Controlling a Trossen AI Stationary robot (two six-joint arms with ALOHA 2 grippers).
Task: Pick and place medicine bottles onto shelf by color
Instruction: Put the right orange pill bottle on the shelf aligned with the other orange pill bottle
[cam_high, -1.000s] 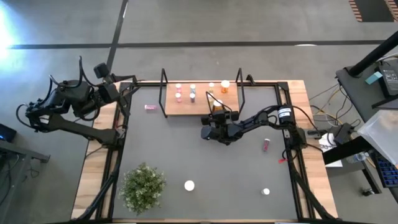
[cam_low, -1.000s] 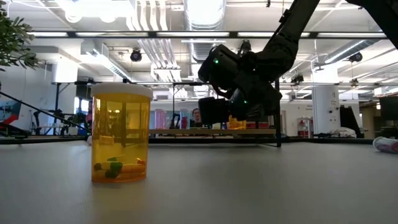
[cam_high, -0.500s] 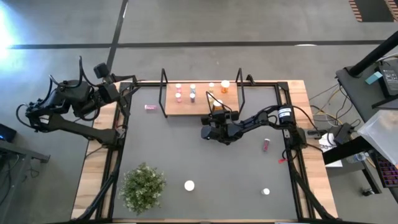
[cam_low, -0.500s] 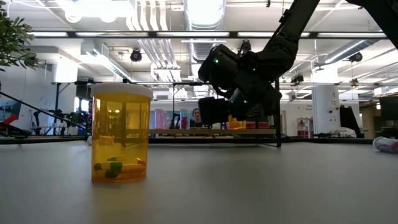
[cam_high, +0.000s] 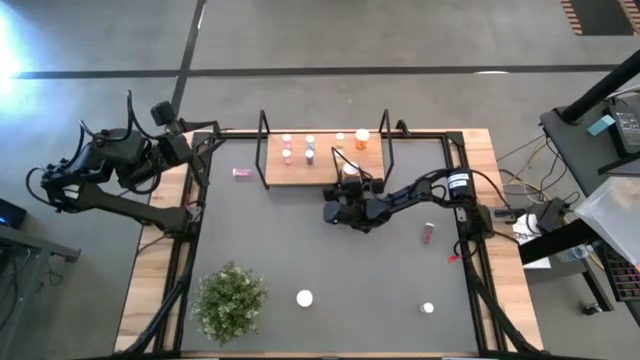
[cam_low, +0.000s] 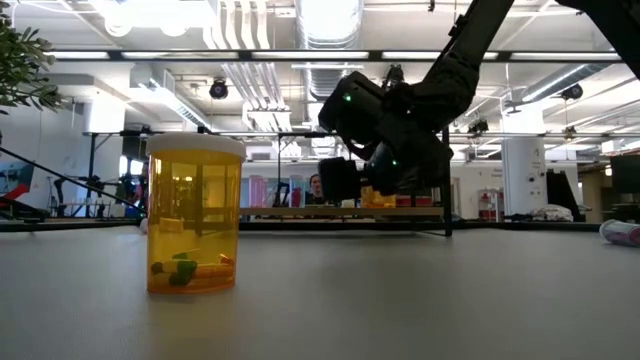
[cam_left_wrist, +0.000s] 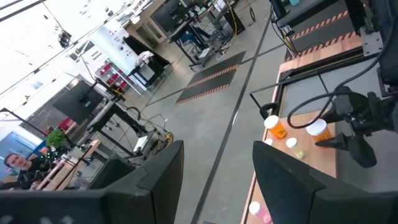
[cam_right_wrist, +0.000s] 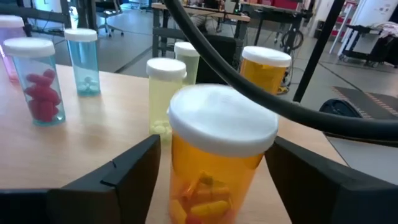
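Orange bottle (cam_right_wrist: 221, 155), base cut off, end effector (cam_right_wrist: 211, 186) astride

The dark table mat (cam_high: 330, 250) carries the wooden shelf (cam_high: 322, 162), a potted plant (cam_high: 231, 300) and scattered bottles (cam_high: 304, 297).

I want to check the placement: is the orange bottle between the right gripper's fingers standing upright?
Upright. The orange bottle stands on the shelf, white cap up, between the right gripper's open fingers.

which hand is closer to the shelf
Right. The right hand is at the shelf's front edge by an orange bottle; the left hand waits off the table's left side.
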